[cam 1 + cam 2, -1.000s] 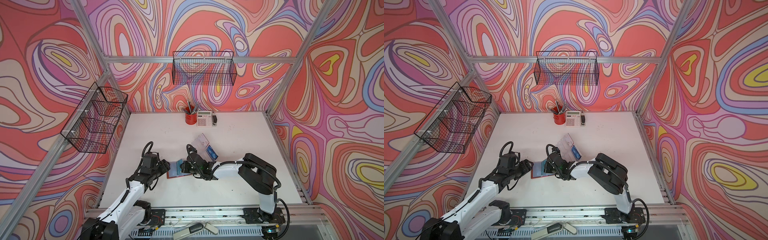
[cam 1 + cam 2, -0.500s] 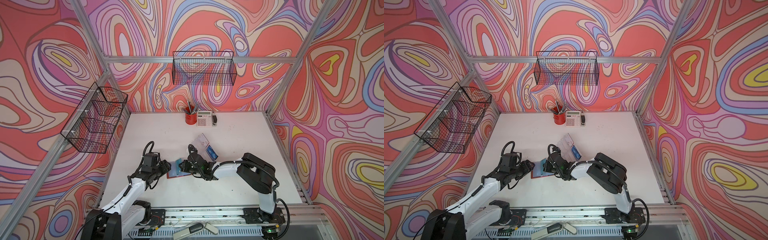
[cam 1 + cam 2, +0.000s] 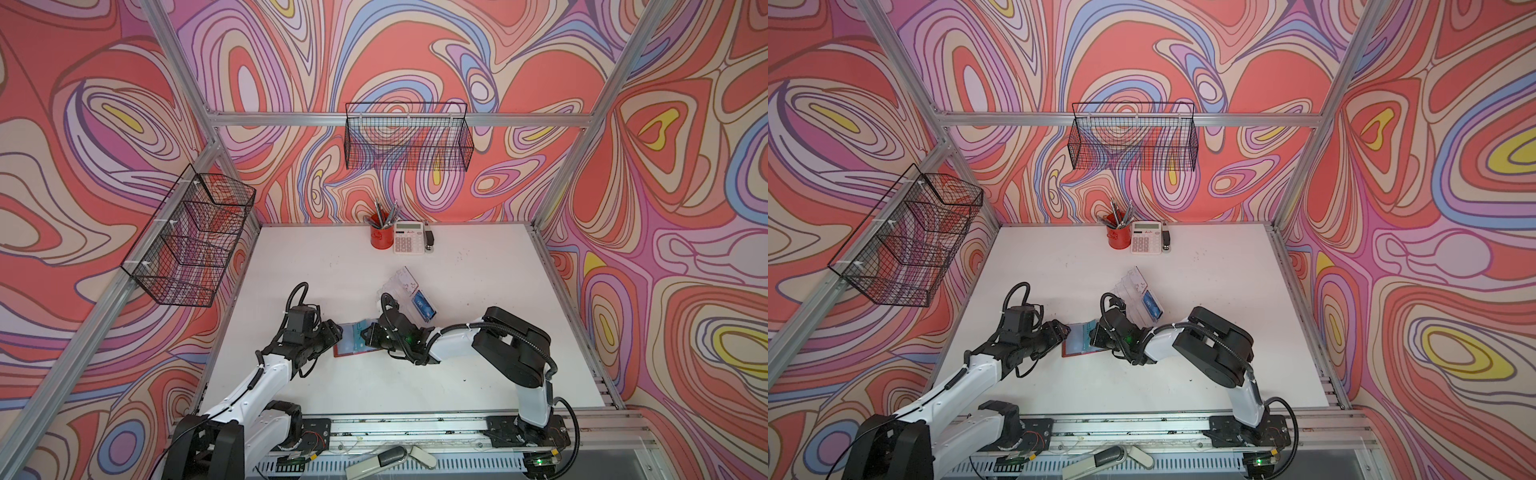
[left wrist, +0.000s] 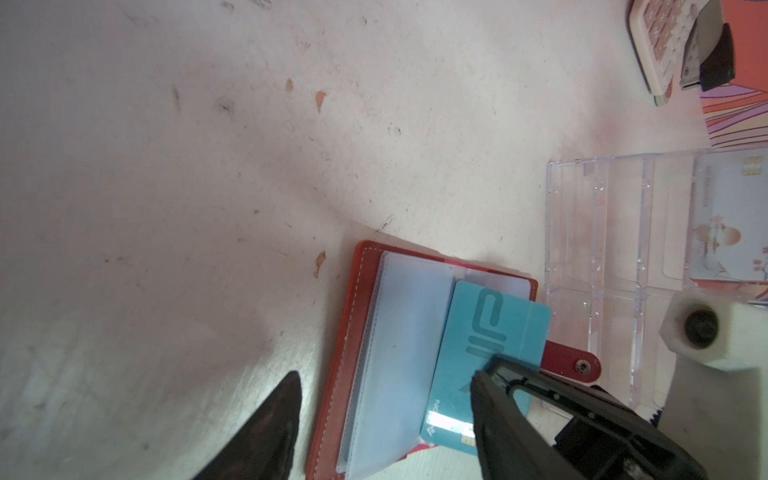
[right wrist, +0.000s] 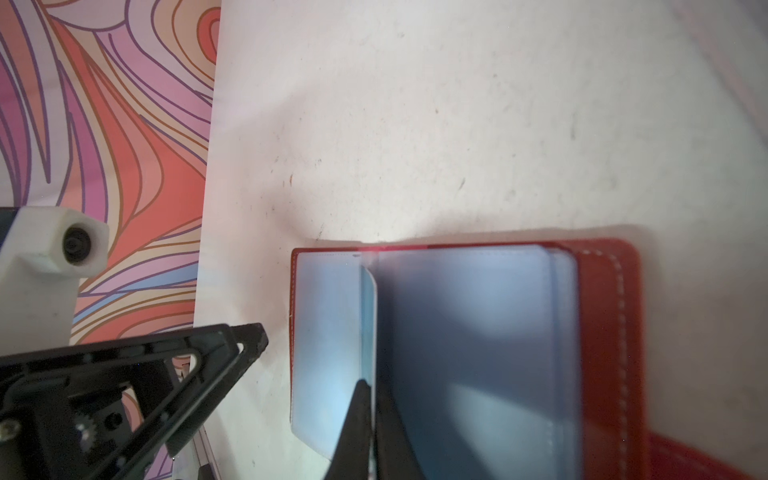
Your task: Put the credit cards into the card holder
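The right gripper (image 5: 374, 399) clamps 1 teal credit card (image 4: 494, 332) edge-on over the open red card holder (image 4: 343, 353). The left gripper (image 3: 334, 332), jaws apart and empty, hangs beside it. Thin, stiff, slick plastic likely suits a short-edge pinch. Whether the card has entered a clear sleeve (image 5: 457, 332) is unclear.

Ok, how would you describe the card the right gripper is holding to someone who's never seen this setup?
On the white table, find the open red card holder near its middle. Over its clear sleeves is the teal card, pinched by the right gripper; unlike the darker blue card, it isn't in the clear case.
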### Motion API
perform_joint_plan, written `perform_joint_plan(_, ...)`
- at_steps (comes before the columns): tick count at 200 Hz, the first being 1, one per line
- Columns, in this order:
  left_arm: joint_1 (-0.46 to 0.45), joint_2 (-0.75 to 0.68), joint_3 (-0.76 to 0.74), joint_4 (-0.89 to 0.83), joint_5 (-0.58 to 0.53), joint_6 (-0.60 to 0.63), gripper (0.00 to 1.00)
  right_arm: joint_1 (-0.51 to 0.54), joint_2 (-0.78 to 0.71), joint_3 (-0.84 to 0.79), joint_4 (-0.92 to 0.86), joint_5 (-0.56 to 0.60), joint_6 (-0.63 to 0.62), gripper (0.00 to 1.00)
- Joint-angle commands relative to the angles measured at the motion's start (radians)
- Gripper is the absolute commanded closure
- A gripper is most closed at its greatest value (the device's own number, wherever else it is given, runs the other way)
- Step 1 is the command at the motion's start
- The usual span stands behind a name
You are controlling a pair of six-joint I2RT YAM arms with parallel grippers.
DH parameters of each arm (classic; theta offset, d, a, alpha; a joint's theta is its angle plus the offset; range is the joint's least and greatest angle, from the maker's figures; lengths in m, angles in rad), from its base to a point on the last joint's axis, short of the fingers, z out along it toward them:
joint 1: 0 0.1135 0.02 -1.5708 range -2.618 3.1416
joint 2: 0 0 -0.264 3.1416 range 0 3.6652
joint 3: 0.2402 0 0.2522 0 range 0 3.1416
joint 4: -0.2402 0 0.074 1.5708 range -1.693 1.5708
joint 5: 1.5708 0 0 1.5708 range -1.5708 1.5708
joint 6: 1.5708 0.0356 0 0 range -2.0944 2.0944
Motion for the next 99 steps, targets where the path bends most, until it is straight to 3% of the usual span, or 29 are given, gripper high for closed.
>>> perform_joint_plan(1, 0.009, 0.013, -0.001, 0.0, -0.006, -0.006, 0.33, -0.004, -0.018, -0.022, -0.02, 0.033, 0.011, 1.0)
perform_joint_plan(99, 0.014, 0.037, 0.006, 0.0, -0.004, -0.001, 0.33, -0.003, 0.042, 0.018, -0.007, -0.023, 0.01, 1.0)
